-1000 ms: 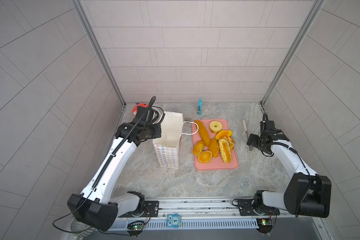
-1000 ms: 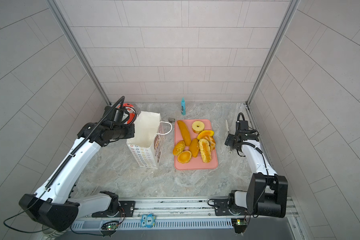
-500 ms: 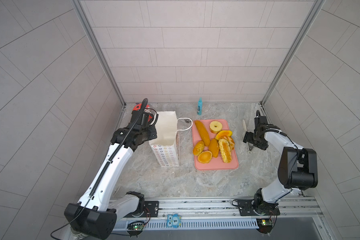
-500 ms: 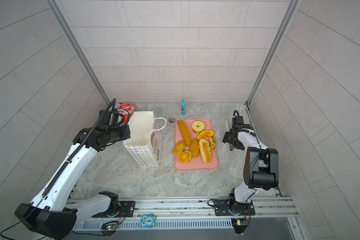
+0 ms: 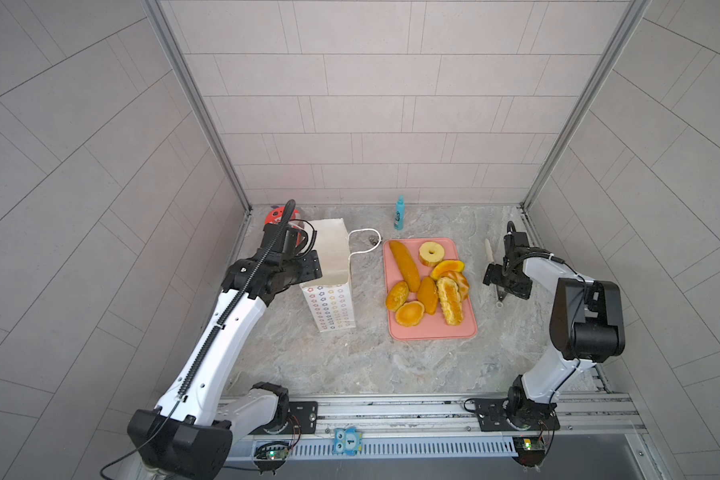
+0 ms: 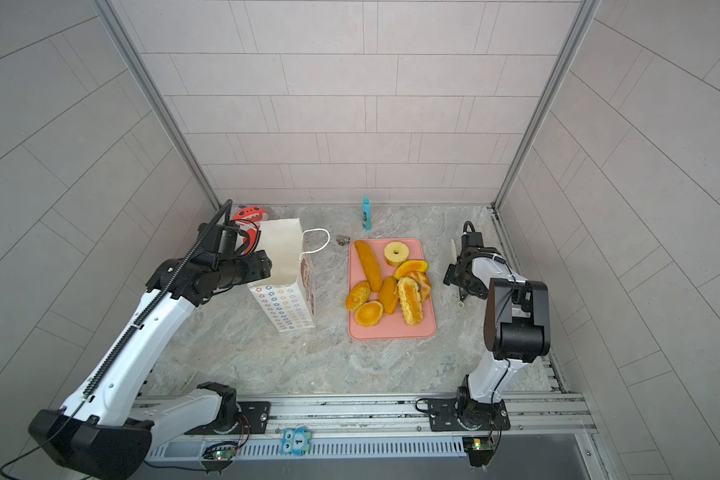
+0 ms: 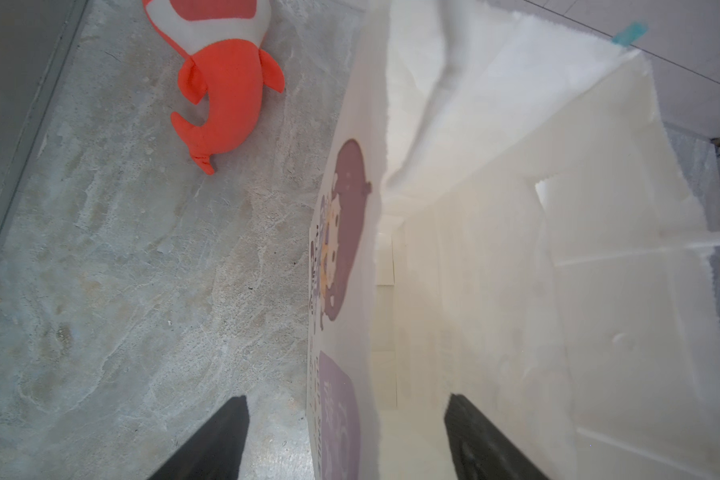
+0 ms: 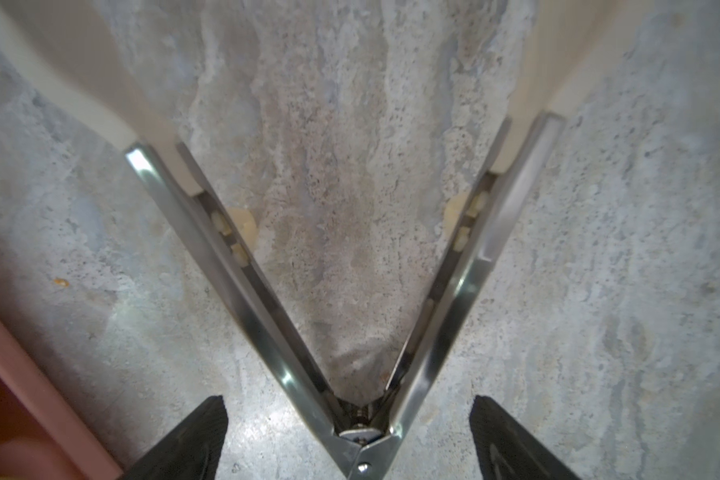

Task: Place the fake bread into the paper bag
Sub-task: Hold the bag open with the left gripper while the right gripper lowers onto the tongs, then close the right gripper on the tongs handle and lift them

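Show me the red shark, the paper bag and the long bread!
red shark (image 7: 229, 91): left wrist view, orange body.
paper bag (image 5: 331, 305): a top view, starry side panel.
long bread (image 5: 404, 265): a top view, its middle.

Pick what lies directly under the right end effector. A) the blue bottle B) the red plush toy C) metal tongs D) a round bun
C: in the right wrist view the open right end effector hangs over the hinge end of spread metal tongs.
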Robot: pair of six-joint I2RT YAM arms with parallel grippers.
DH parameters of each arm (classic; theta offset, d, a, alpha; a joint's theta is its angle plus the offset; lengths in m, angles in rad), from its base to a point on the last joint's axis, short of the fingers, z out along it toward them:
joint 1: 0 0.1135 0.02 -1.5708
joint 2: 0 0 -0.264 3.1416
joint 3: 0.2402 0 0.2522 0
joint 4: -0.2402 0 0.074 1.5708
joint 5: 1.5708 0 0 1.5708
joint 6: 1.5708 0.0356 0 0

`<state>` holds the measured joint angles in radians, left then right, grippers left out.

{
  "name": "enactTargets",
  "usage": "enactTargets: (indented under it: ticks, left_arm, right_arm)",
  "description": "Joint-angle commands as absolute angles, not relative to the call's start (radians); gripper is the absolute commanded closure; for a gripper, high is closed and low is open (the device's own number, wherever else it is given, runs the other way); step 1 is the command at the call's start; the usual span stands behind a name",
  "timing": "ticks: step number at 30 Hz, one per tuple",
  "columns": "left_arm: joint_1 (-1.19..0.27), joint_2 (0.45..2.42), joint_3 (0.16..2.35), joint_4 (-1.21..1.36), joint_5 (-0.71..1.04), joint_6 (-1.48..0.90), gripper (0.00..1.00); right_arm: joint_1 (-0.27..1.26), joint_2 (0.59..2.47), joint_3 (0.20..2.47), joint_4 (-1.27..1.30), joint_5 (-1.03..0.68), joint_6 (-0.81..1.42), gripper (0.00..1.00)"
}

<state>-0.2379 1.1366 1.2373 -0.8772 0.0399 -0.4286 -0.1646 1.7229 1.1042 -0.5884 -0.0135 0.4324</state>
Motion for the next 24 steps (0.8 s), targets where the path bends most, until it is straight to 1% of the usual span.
enactTargets:
  ticks: [1,10,15,17,22,24]
  left_arm:
    - [-0.236,1.115,1.23,-0.871,0.047,-0.417,0.14]
    - [-0.235,1.094,1.224,-0.882,0.046,-0.404,0.07]
    - [-0.235,1.091,1.224,-0.886,0.045,-0.396,0.01]
    - [-0.235,1.09,1.225,-0.886,0.047,-0.395,0.0]
    - [-0.234,1.086,1.226,-0.888,0.049,-0.394,0.0]
    - [-0.234,1.083,1.226,-0.888,0.048,-0.39,0.0]
  right_arm:
    - [-0.167,1.751,1.139,-0.575,0.016,0.449,0.06]
    - [-0.182,1.824,1.177,-0.555,0.041,0.449,0.04]
    - [-0.185,1.852,1.186,-0.543,0.05,0.443,0.04]
    - [-0.186,1.861,1.189,-0.539,0.052,0.442,0.04]
    - [-0.187,1.886,1.199,-0.532,0.049,0.439,0.07]
    - [-0.189,1.894,1.201,-0.531,0.043,0.437,0.11]
